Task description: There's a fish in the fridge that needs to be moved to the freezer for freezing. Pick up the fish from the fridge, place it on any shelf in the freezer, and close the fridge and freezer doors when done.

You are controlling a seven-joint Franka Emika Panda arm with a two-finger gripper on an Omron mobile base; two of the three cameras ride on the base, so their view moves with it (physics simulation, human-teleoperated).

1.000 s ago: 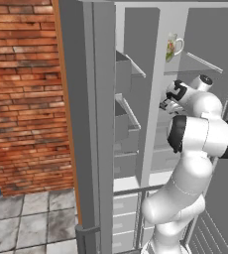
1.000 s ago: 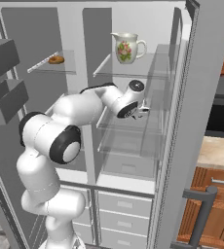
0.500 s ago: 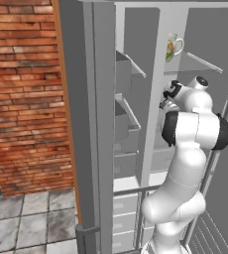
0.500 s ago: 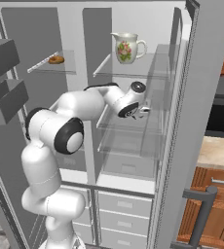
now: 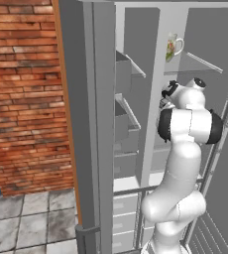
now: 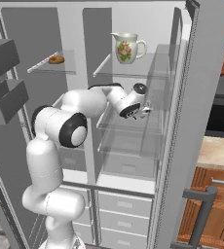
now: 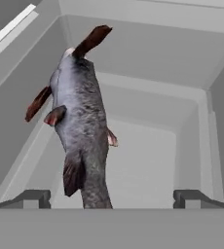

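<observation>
A grey fish point(image 7: 82, 121) with reddish-brown fins lies lengthwise in front of my hand, its tail pointing away, on a pale shelf inside the fridge point(image 6: 128, 141). My gripper point(image 7: 116, 197) is open; its fingertips point(image 7: 36, 197) stand wide apart on either side of the fish's near end, which sits closer to the left tip, and they do not touch it. The base views show the gripper point(image 6: 143, 111) point(image 5: 165, 96) reaching in at the middle glass shelf. To the left is the freezer point(image 6: 41, 97), its door open too.
A flowered white jug point(image 6: 126, 47) point(image 5: 171, 47) stands on the top glass shelf. A small brown pastry point(image 6: 55, 59) lies on a freezer shelf. Grey bins point(image 6: 4, 58) point(image 5: 126, 74) hang on the freezer door. The fridge door point(image 6: 182, 146) stands open at right, above white drawers point(image 6: 123, 204).
The elbow has swung up and in toward the fridge. The hand has stayed near the middle shelf, edging slightly deeper.
</observation>
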